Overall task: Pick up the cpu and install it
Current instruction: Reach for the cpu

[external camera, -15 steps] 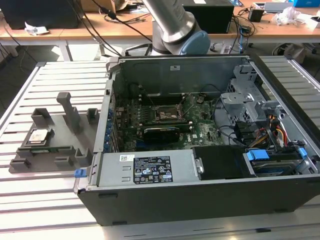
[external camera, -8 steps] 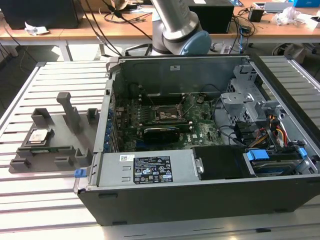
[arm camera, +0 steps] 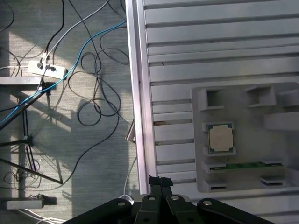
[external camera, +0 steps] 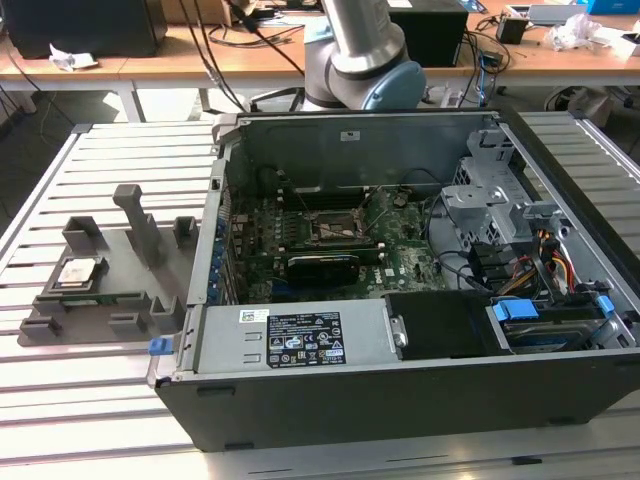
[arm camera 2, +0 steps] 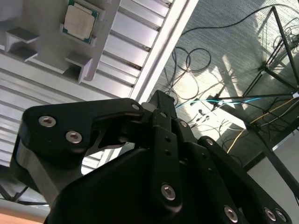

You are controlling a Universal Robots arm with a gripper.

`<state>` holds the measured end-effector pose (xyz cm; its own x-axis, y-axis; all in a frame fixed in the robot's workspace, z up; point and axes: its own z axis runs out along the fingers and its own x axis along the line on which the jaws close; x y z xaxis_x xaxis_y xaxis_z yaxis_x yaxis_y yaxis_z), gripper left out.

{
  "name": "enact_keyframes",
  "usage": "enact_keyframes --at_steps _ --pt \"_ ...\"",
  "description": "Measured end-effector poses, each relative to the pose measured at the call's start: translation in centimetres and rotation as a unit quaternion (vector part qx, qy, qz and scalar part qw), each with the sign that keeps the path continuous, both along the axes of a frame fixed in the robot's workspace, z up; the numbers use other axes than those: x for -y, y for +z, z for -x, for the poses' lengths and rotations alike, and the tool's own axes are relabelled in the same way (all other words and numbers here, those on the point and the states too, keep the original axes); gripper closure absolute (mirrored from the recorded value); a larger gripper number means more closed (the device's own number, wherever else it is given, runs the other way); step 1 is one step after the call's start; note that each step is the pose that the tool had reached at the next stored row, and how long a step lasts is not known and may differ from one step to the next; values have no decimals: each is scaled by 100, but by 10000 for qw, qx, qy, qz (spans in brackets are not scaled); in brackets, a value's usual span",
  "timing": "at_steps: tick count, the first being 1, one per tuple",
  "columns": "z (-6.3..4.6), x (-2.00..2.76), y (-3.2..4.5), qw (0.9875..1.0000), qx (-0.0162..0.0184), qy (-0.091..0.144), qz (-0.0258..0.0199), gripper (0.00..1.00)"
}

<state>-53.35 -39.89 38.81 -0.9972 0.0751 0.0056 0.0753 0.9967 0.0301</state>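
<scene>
**One cpu in its holder, one open case beside it**

One slatted metal desk carries everything. On it lies one computer case with its side off. Inside it are a green circuit board, one dark square socket near the board's middle, a metal drive cage and a bundle of cables. The robot arm rises behind the case.

At the exterior view's left of the case, one grey plastic holder sits on the desk. The cpu lies flat in a square recess of the holder. One narrow green strip lies in a slot just beside it.

In both wrist views the claw hangs over the desk's edge with its fingers pressed together on nothing, apart from the cpu.
</scene>
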Motion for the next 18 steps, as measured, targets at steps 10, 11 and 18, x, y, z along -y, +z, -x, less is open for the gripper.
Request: enact_keyframes --at_steps 10,11,18 --pt "-283 0 0 10000 -48 0 0 89" --pt "-315 0 0 10000 -54 0 0 89" --pt "-519 0 -1 10000 -86 0 0 89"
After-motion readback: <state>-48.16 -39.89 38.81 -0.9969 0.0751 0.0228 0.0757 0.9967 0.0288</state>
